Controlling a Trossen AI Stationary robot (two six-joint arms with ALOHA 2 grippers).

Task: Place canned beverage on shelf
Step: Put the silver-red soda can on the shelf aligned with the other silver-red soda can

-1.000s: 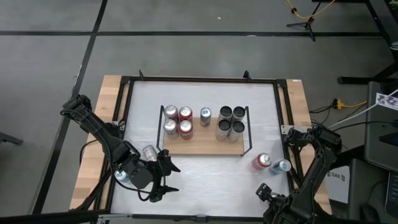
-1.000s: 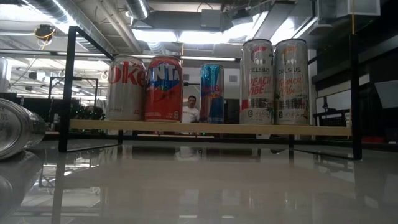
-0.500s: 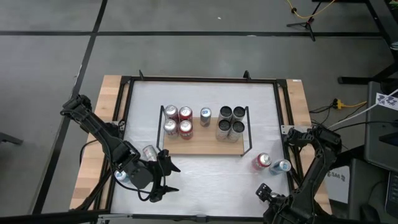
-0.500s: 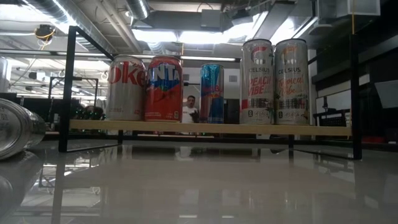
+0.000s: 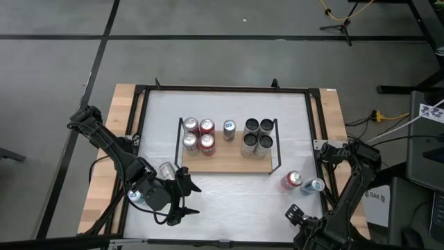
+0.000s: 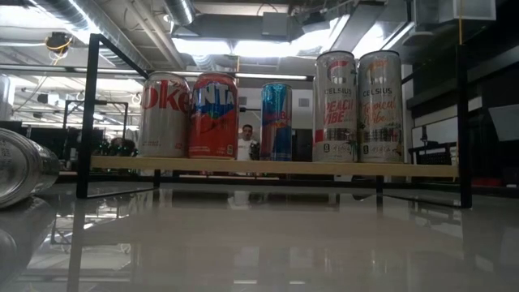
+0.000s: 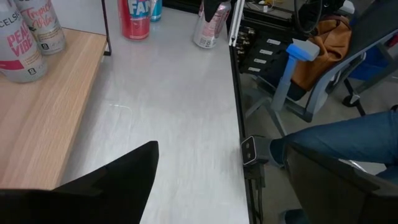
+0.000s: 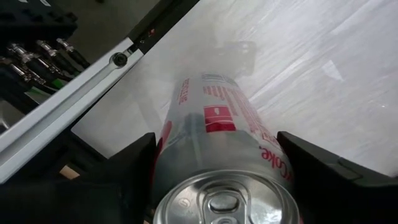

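High view: white table [image 5: 229, 201] fills the centre of the frame. Wooden shelf [image 5: 229, 161] sits at mid-frame, carrying four short cans [image 5: 198, 135] on its left, one blue can [image 5: 228, 129] in the middle and four tall cans [image 5: 257, 135] on its right. Left gripper [image 5: 189, 198], lower left, stands spread apart and empty, beside a silver can [image 5: 166, 170] lying on its side. Right gripper [image 5: 294, 212], lower right, has a diet cola can [image 8: 224, 143] standing within it; whether it is clamped cannot be told. Red can [image 5: 293, 180] and pale can [image 5: 313, 185] stand right of the shelf.
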